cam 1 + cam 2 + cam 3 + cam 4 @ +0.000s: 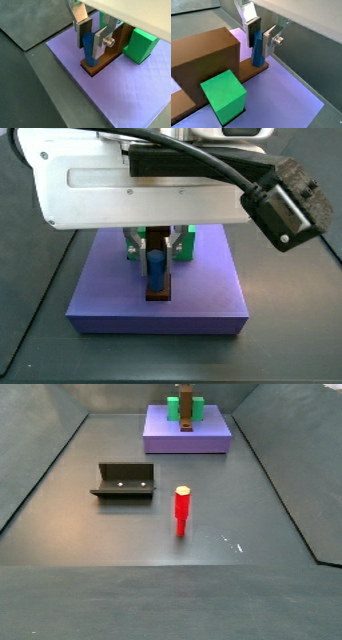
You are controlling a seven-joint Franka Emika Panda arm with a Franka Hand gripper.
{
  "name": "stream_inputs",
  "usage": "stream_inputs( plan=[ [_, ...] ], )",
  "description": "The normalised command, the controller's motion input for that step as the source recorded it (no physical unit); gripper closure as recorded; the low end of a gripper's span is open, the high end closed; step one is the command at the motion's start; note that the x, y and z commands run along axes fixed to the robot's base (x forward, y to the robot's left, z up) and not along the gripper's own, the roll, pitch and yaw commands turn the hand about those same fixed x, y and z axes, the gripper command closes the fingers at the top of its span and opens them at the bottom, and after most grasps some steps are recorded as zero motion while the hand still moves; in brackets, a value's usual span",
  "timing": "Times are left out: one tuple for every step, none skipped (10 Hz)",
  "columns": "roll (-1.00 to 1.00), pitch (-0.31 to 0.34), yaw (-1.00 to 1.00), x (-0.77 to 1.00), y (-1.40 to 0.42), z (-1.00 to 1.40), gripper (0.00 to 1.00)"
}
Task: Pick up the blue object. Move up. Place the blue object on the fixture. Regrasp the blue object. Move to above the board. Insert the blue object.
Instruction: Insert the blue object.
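Red peg (182,509) stands nearest, fixture (124,481) to its left. Far off, the gripper (93,41) clamps the blue peg (88,49) upright over the board (127,92). No writing is readable.

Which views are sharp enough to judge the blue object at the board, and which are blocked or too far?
Both wrist views show the blue object sharply between the gripper fingers; a side view is partly blocked by the gripper's body but shows the peg plainly; in the far side view the board is tiny, peg undiscernible.

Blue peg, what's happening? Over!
End effector over board, shut on blue peg. Peg tip at brown bar. Nothing in the way.
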Motion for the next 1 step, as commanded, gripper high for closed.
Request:
stream_inputs(
  plan=[
    [0.0, 0.0, 0.0, 0.0, 0.0, 0.0, 1.0]
  ],
)
